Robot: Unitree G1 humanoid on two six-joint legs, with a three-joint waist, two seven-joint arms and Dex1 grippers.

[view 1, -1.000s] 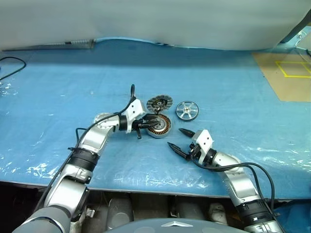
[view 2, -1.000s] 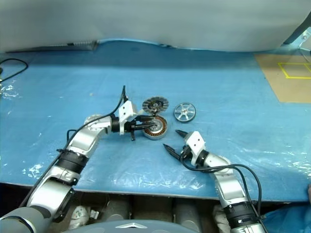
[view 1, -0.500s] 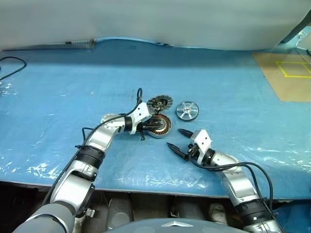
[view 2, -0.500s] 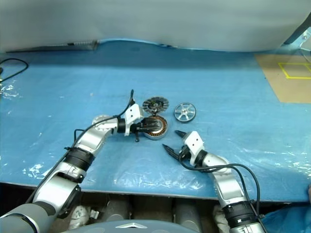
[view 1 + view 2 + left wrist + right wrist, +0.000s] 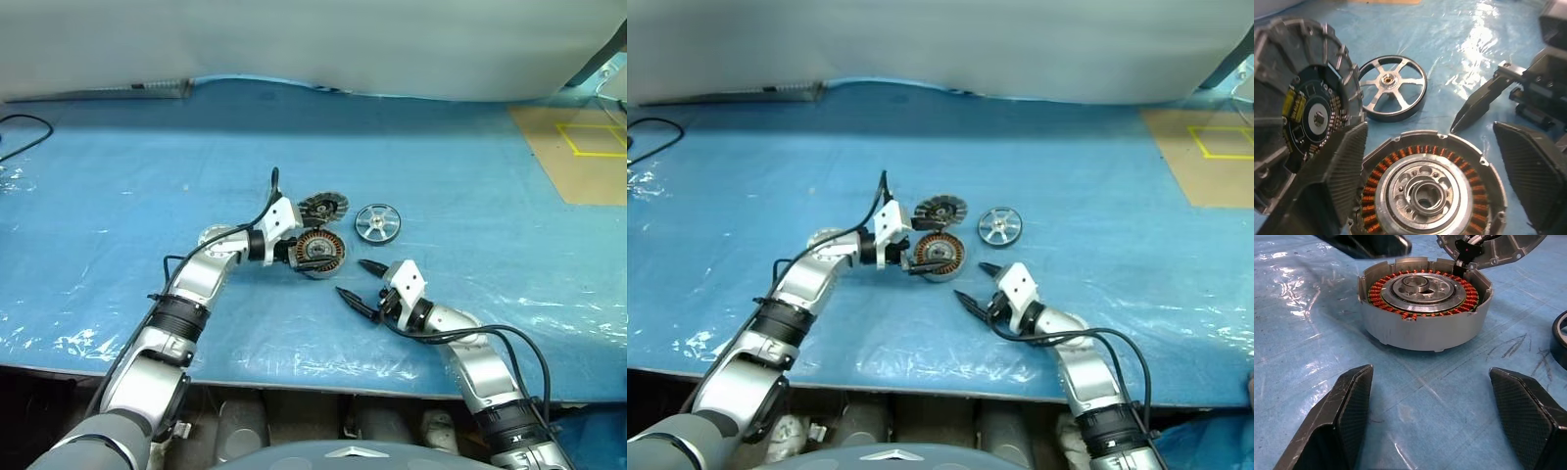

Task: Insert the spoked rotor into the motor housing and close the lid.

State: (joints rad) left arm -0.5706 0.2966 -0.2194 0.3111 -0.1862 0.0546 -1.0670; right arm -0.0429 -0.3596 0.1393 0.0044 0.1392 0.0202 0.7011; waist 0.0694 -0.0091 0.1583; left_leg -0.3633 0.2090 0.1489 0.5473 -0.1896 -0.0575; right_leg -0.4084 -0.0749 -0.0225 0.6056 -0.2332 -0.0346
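Left hand (image 5: pixel 295 257) opened beside motor housing (image 5: pixel 319 252).

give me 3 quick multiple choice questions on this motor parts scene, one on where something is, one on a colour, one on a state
1. Where does the shiny silver spoked rotor lie?
A. inside the housing
B. on the blue sheet beside the housing
C. in the right gripper

2. What colour are the windings in the round grey metal motor housing?
A. copper-orange
B. green
C. white

3. How is the right gripper?
A. shut on the finned grey lid
B. shut on nothing
C. open, holding nothing

Answers: 1 B, the rotor rests on the blue sheet, apart from the housing. 2 A, an orange ring shows inside. 3 C, its fingers stand apart over bare sheet.
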